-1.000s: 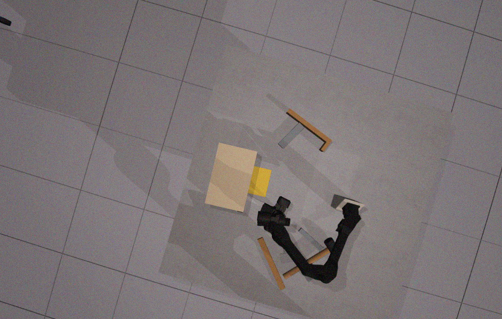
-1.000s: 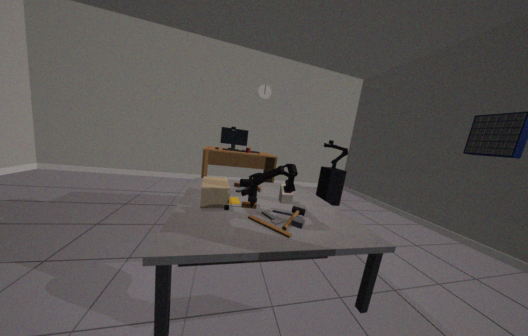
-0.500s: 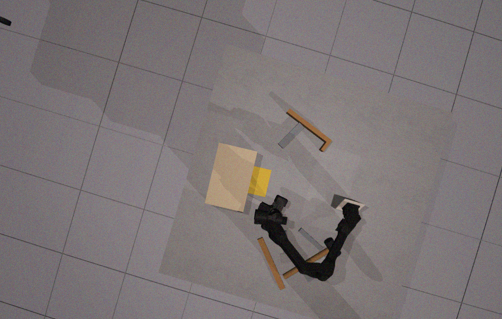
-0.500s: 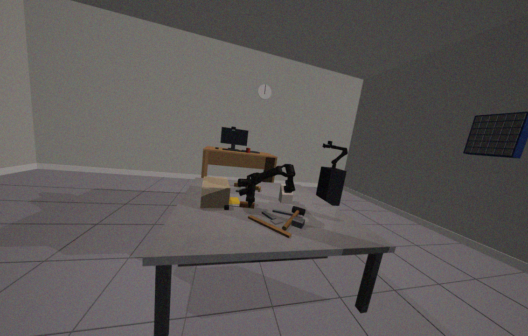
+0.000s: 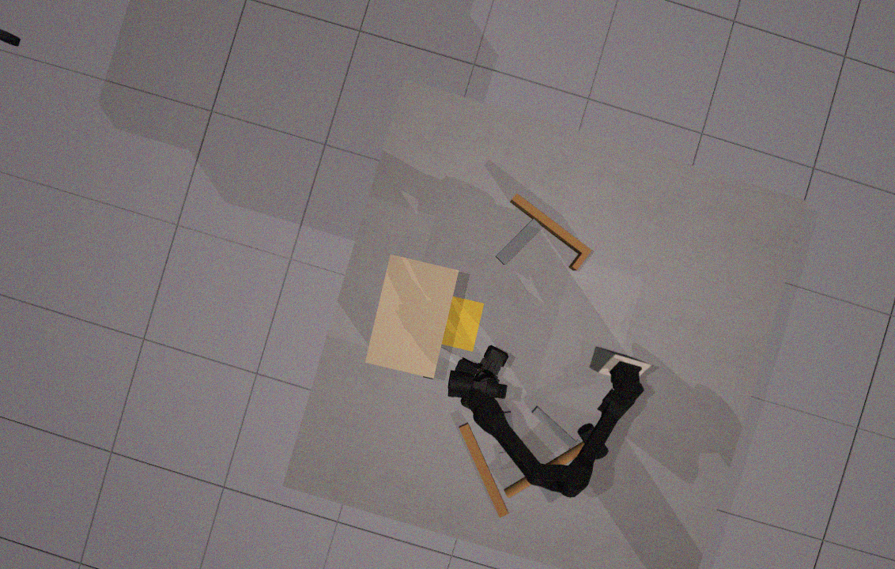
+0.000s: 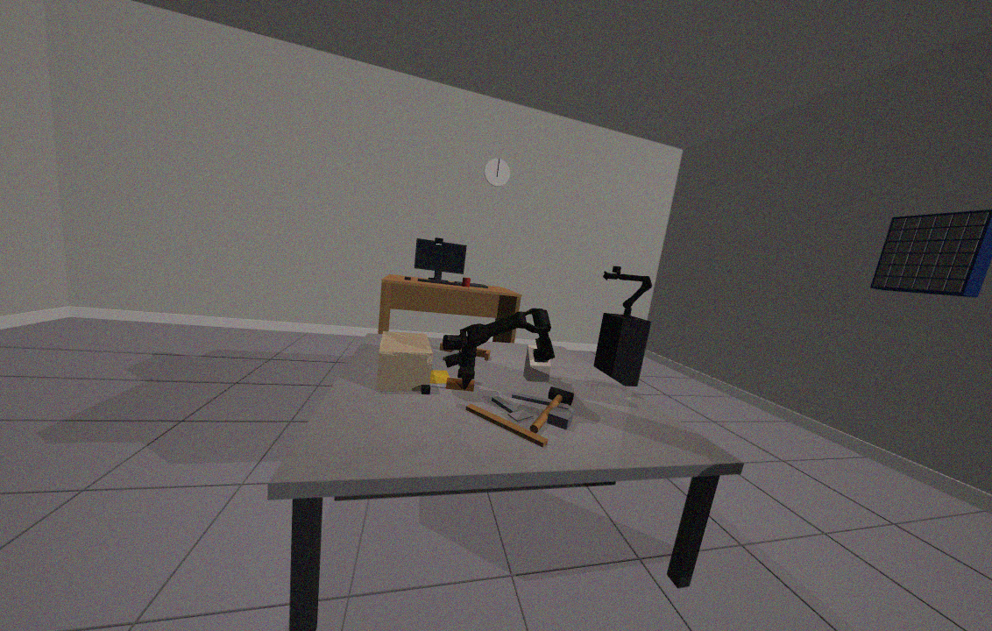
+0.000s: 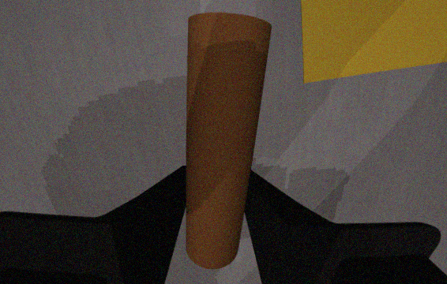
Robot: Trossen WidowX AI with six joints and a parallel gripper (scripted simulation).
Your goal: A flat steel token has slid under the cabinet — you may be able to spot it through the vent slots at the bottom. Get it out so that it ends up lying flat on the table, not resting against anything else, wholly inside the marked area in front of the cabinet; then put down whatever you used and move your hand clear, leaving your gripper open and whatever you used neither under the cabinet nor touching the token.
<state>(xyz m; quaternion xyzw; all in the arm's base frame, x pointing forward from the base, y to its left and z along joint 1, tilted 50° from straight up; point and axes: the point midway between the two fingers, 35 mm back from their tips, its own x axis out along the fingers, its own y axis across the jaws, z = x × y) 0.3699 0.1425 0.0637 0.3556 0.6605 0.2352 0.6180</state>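
The tan cabinet (image 5: 412, 318) (image 6: 404, 368) stands on the table. The yellow marked area (image 5: 468, 329) (image 6: 439, 377) (image 7: 366, 35) lies at its front. My gripper (image 6: 465, 383) (image 7: 215, 173) is shut on the round wooden handle (image 6: 453, 383) (image 7: 223, 99) of a tool, low over the table beside the marked area's corner. The tool's thin rod runs from the handle towards the cabinet; its far end is hidden. The steel token is not visible in any view, and the vent slots cannot be made out.
A hammer (image 5: 520, 487) (image 6: 549, 413) and a wooden strip (image 5: 483, 470) (image 6: 506, 424) lie under and beside the arm, near a grey bar (image 5: 553, 424). An L-shaped wooden piece (image 5: 549, 223) and another grey bar (image 5: 518, 242) lie across the table. A small black block (image 6: 425, 389) shows at the cabinet's near corner.
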